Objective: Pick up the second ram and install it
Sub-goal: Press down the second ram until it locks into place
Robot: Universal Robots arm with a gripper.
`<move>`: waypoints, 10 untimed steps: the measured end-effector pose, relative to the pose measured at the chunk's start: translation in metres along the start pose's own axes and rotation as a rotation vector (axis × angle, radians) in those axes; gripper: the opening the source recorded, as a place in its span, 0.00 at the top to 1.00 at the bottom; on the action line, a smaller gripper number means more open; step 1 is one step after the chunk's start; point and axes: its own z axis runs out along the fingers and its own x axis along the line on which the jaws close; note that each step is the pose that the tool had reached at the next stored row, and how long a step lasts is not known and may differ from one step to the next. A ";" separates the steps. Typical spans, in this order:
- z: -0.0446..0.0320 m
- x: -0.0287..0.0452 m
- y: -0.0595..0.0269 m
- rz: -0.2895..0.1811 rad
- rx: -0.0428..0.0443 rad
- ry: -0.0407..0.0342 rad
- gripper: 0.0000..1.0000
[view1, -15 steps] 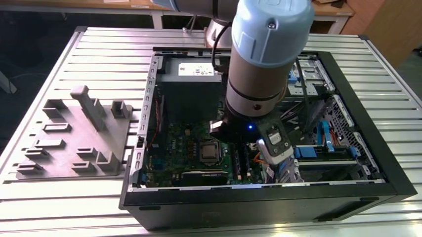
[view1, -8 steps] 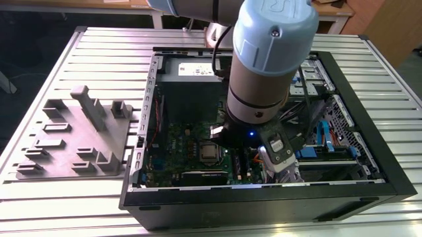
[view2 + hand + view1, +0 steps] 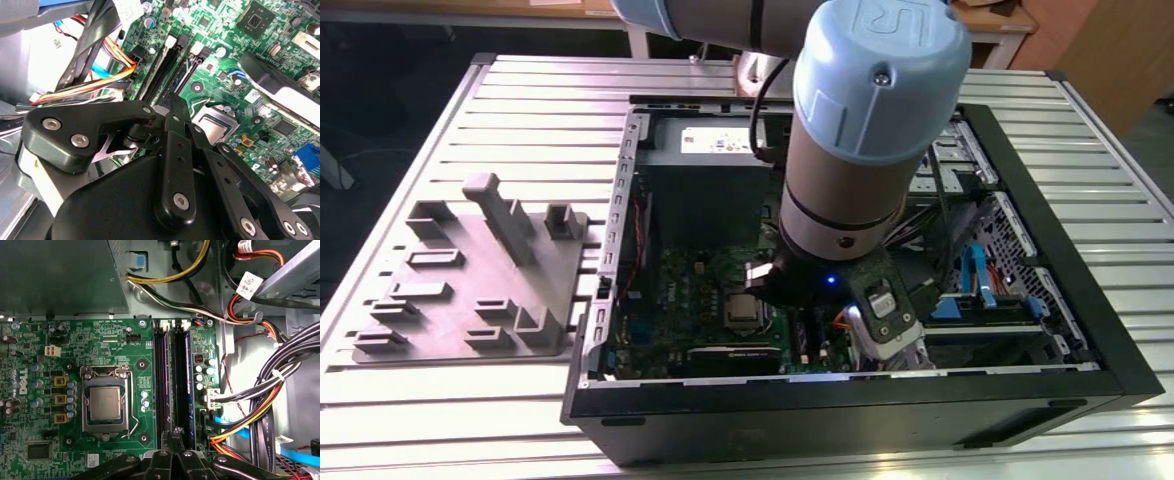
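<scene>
**Gripper poised over the memory slots, in line with the slot's long axis**

In the exterior view, read from that view's left to its right: a grey fixture plate (image 3: 467,290) lies on the slatted table (image 3: 427,420). Just beside it stands the open computer case (image 3: 854,400), and the arm (image 3: 854,150) reaches down into the case over the motherboard (image 3: 680,300).

In the first wrist view, the processor socket (image 3: 106,402) comes first. Next come four parallel memory slots in two pairs, and past them the bundled cables (image 3: 270,405).

The second ram (image 3: 184,375) is judged to be the long dark strip in the slot farthest from the socket. Whether it is fully seated cannot be told.

The gripper (image 3: 176,432) hangs over one end of the slots, about on the line between the two pairs. Its fingertips (image 3: 175,107) are drawn together with no gap showing and nothing visibly clamped between them.

The governing relation is this: the stick's long axis runs straight away from the fingertips toward the power supply (image 3: 55,275). The fingers' closing line lies across that axis. The stick begins just beside the tips, on the cable side. Contact between the tips and the stick cannot be confirmed.
</scene>
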 end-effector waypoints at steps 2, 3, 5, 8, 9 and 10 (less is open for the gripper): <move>0.0002 -0.0008 -0.0001 0.000 0.0000 0.0000 0.93; 0.0002 -0.0009 -0.0001 0.000 0.0001 0.0000 0.93; 0.0019 -0.0008 -0.0002 0.000 -0.0003 -0.0001 0.93; 0.0048 -0.0007 -0.0006 0.000 -0.0001 -0.0001 0.93; 0.0049 -0.0007 -0.0006 0.000 0.0002 0.0000 0.93; 0.0053 -0.0007 -0.0006 0.000 0.0002 0.0000 0.93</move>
